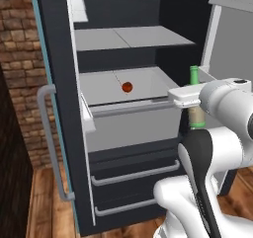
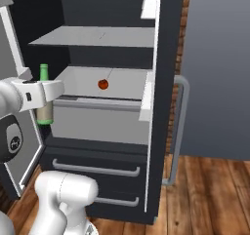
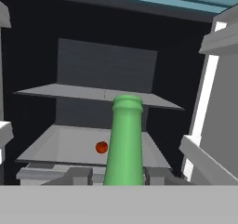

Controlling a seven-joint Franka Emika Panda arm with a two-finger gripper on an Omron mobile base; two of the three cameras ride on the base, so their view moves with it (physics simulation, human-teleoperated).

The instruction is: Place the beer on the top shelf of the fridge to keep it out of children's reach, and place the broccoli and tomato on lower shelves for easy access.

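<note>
My gripper (image 1: 189, 98) is shut on the beer (image 1: 194, 76), a slim green bottle with a pale label, held upright in front of the open fridge (image 1: 58, 59), at its right side beside the door. From the other side, the gripper (image 2: 48, 90) clasps the beer (image 2: 44, 72) around its body at about the height of the grey drawer. In the hand view the beer's green neck (image 3: 124, 139) rises between my fingertips. The tomato (image 1: 127, 87) (image 2: 103, 84) (image 3: 101, 147) lies on the lower grey shelf. The broccoli is out of view.
A grey shelf (image 1: 129, 37) (image 2: 97, 36) (image 3: 93, 93) spans the fridge above the drawer. Two lower drawers with grey bar handles (image 1: 136, 174) sit below. The open door (image 1: 232, 29) (image 2: 10, 39) stands close beside the bottle. A brick wall (image 1: 20, 59) is on the left.
</note>
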